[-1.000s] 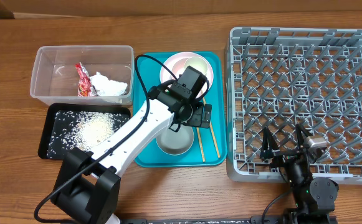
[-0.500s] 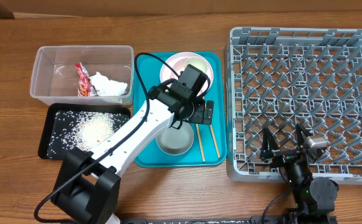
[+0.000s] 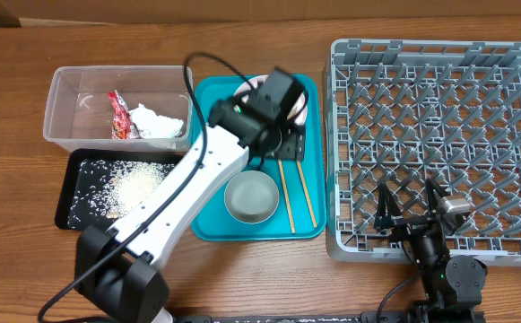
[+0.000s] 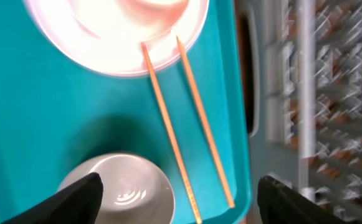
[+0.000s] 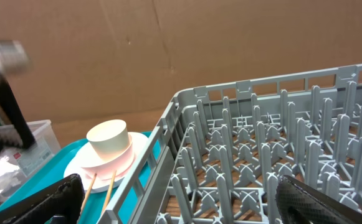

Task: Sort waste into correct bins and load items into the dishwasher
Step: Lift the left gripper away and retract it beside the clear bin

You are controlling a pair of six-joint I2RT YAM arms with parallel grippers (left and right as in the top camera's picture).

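The left arm stretches over the tray (image 4: 43, 112), left gripper (image 3: 289, 148) hovering with jaws spread and empty above the chopsticks (image 4: 168, 124) beside the grey bowl (image 4: 131, 186). The right gripper (image 3: 410, 213) sits with jaws spread at the rack's (image 3: 439, 135) near edge.

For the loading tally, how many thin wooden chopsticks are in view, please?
2 thin wooden chopsticks, side by side on the flat teal tray, right of the round grey bowl; none seems hidden.
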